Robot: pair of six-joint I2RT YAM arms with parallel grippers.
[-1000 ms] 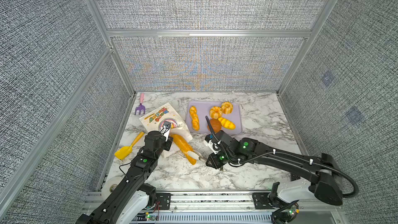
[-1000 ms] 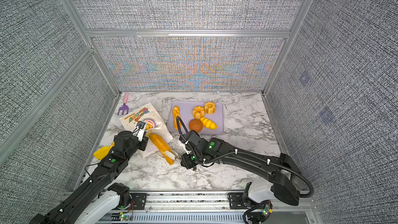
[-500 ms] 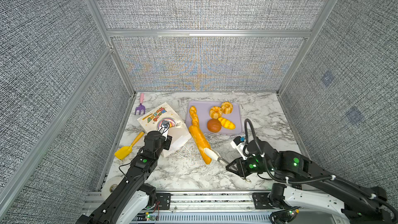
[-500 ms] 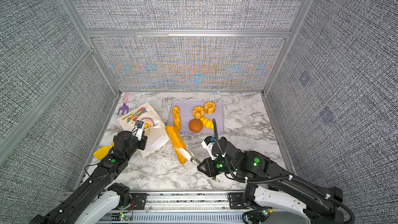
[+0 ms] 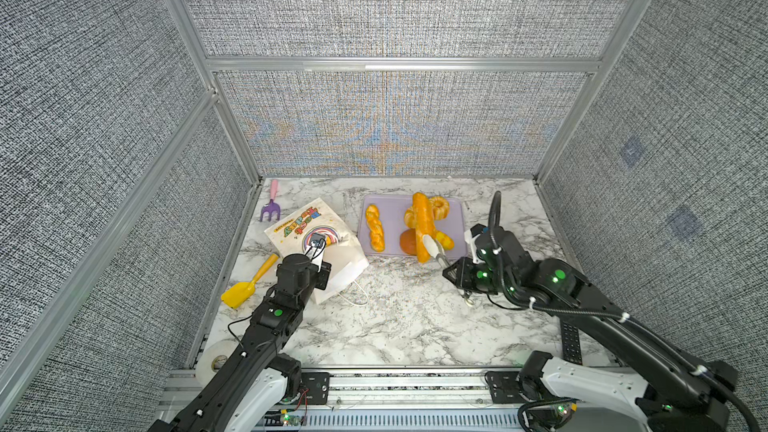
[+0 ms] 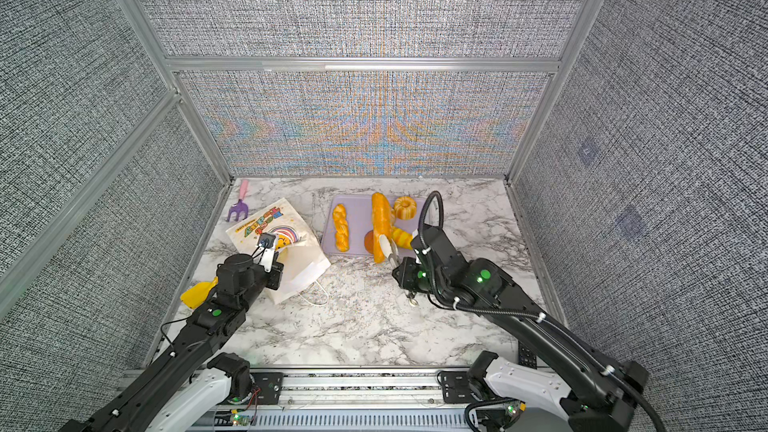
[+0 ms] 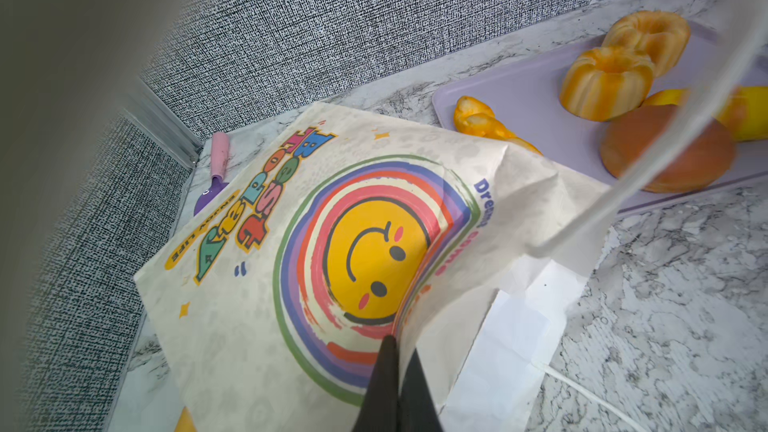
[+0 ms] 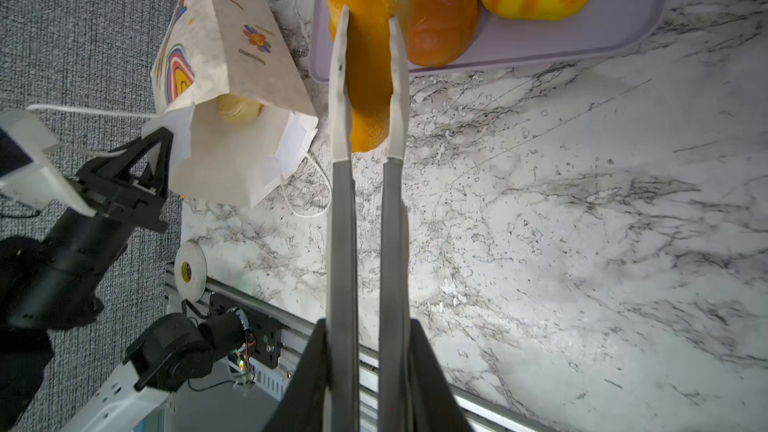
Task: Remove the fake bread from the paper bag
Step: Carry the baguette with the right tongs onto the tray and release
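By the desk's left edge, the left gripper is staying where it was a second ago, its black fingers pressed fully together on the upper lip of the paper bag. The bag is still lying on its side toward the back-left corner, and its mouth is gaping toward the front. A pale roll is sitting just inside the mouth, and a white cord handle is trailing on the marble.

The long loaf has travelled right, from beside the bag's mouth to above the lilac tray at the back edge. The right gripper is clamping the loaf's near end between narrowly parted pale fingers. The loaf is tilting, and its far end is over the ring buns. The right arm is reaching in low from the front-right corner, elbow bent and wrist pointing at the back edge.

On the tray, a glossy braided stick, a round brown bun and a striped roll are lying close together.
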